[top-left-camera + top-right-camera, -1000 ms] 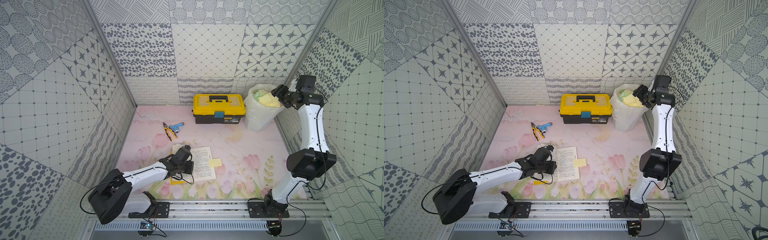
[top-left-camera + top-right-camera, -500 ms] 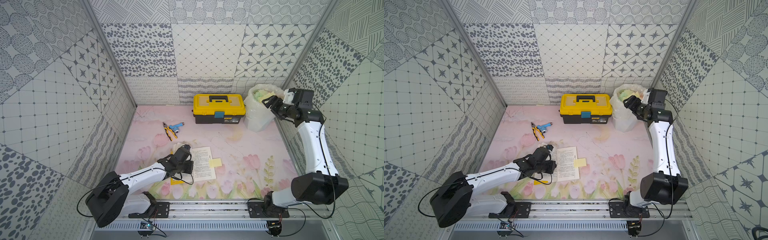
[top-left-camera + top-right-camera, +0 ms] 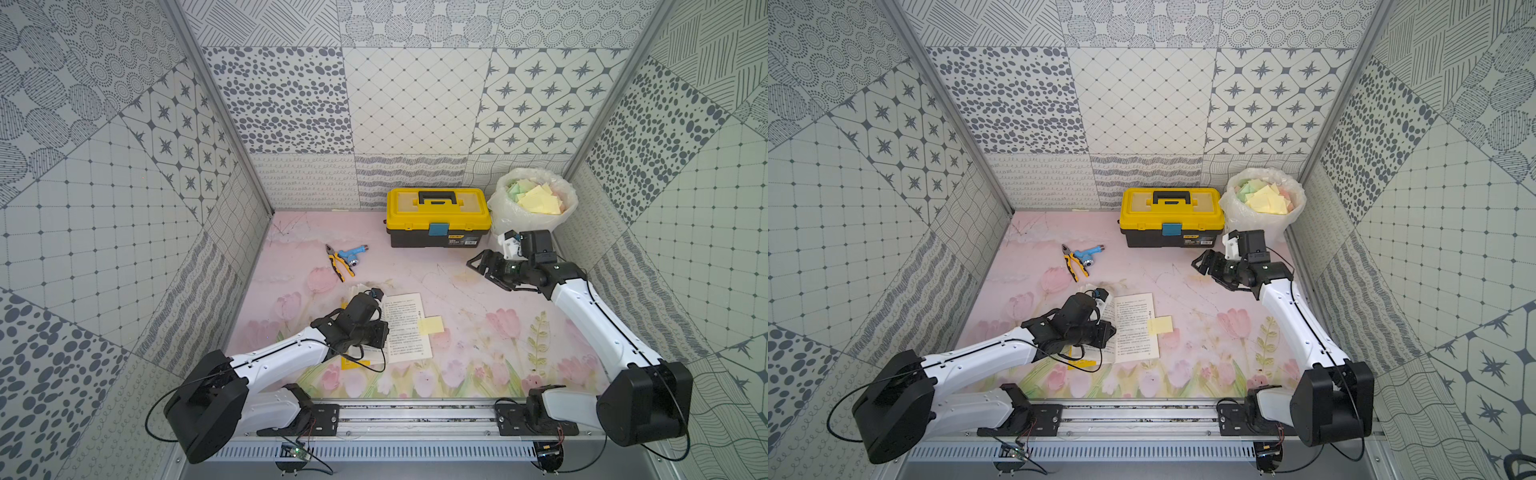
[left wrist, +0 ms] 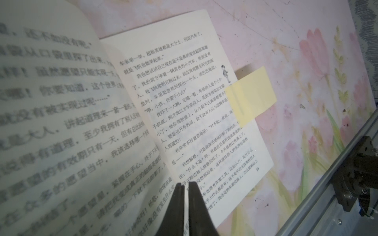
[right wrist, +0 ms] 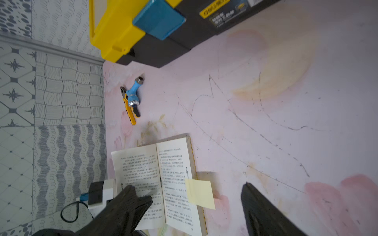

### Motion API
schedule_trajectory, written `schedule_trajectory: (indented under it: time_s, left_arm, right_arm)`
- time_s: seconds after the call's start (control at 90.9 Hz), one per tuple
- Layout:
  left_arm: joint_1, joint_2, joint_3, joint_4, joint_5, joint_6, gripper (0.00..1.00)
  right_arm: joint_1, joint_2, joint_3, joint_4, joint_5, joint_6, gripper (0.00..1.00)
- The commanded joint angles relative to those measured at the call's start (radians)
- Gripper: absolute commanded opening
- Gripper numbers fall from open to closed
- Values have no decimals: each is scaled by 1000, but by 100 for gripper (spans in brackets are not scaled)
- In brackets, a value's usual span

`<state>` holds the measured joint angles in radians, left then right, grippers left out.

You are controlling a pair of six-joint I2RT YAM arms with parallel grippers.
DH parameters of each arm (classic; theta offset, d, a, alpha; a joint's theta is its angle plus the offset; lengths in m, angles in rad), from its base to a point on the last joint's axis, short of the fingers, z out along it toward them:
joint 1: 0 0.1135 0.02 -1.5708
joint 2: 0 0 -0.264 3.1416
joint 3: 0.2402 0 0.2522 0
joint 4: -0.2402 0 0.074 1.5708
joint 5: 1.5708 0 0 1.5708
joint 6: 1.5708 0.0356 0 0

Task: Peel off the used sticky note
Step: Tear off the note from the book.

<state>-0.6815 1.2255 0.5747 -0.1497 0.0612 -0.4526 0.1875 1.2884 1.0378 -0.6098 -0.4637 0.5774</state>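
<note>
Fingers (image 4: 175,208) of the left gripper (image 4: 185,184) are closed tight on each other with nothing between them. Their tips hover a little above the book (image 4: 184,114) close to its gutter, low on the right page. That could be the anchor, and I judge it should press down: the book looks light and could ride up with the note if left free.

Just beyond, the note (image 4: 251,96) is stuck by one strip to the outer edge of the right page, about halfway up. Most of it hangs over onto the mat (image 3: 478,316). Its free part seems slightly raised and casts a shadow, which gives a lip to catch.

Farther out, the right gripper (image 3: 478,264) hovers above the mat, its fingers (image 5: 131,206) spread wide and empty, aimed toward the book. In its wrist view the note sits between the two tips.

The step in hand reads as the approach to pinch. It would be best to come down on the overhanging part, clear of the page, with one finger under the lip if possible. Then close fully and pull outward and low, away from the spine, so the glue lets go without tearing the page.

Beyond, the bag (image 3: 534,199) beside the toolbox (image 3: 436,216) holds notes and is the likely drop.
</note>
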Motion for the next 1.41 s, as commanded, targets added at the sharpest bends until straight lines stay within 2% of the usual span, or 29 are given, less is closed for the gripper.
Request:
schedule_trajectory:
  time_s: [0.0, 0.275, 0.638, 0.792, 1.112, 1.31, 1.398]
  left_arm:
    - [-11, 0, 3, 8, 63, 41, 10]
    - [-31, -7, -2, 15, 76, 52, 10]
    - [-76, 25, 5, 28, 87, 72, 11]
    - [-89, 70, 12, 39, 91, 73, 11]
    - [-96, 124, 22, 64, 98, 71, 11]
    - [-96, 150, 35, 63, 92, 73, 11]
    - [-96, 158, 39, 63, 95, 73, 11]
  right_arm:
    - [76, 5, -60, 76, 4, 10, 85]
    - [209, 80, -217, 189, -39, 40, 83]
    - [255, 173, -335, 310, -99, 58, 74]
    - [256, 225, -352, 366, -148, 65, 65]
    - [257, 277, -356, 409, -178, 70, 55]
    - [257, 271, -353, 415, -194, 74, 41]
    - [256, 266, -348, 413, -198, 78, 31]
